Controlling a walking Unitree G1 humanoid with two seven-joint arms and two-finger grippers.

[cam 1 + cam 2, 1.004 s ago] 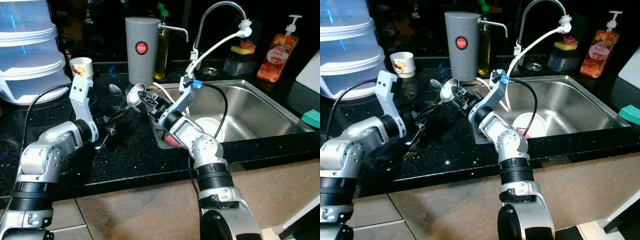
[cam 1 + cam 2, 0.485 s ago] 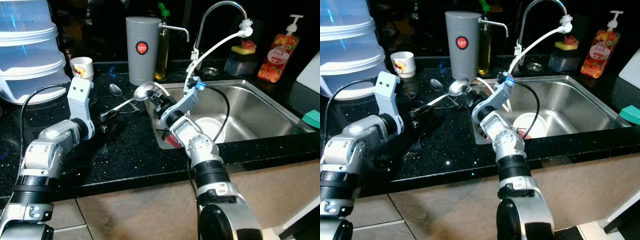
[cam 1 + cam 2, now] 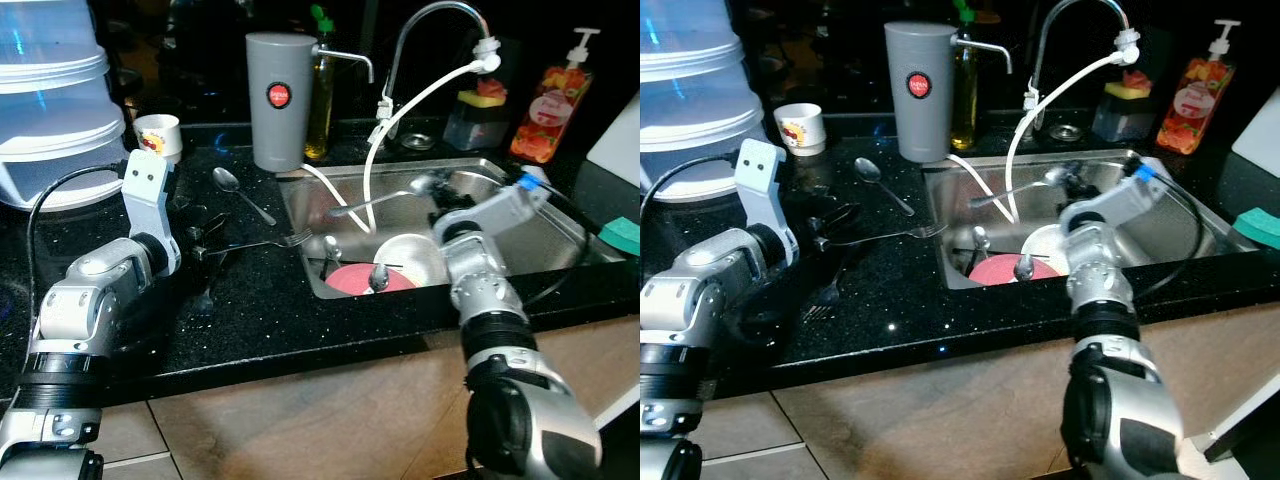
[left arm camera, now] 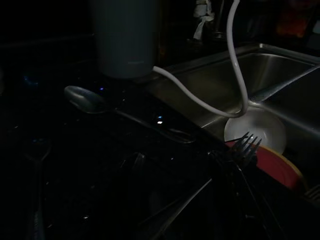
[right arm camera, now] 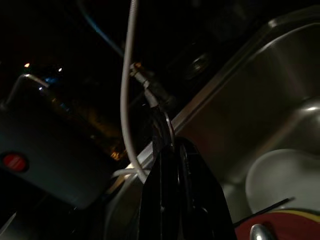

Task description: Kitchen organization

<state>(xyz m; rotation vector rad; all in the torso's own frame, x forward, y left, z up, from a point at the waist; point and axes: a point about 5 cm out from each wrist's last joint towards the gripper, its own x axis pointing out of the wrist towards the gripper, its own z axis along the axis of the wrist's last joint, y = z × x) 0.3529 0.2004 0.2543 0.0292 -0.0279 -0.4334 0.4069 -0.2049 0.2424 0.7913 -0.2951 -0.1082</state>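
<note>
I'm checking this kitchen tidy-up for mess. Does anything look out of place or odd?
Yes. A white hose hangs off the faucet and trails loose into the sink. A spoon lies loose on the black counter, and the left end effector holds a fork out over the sink's edge.
</note>
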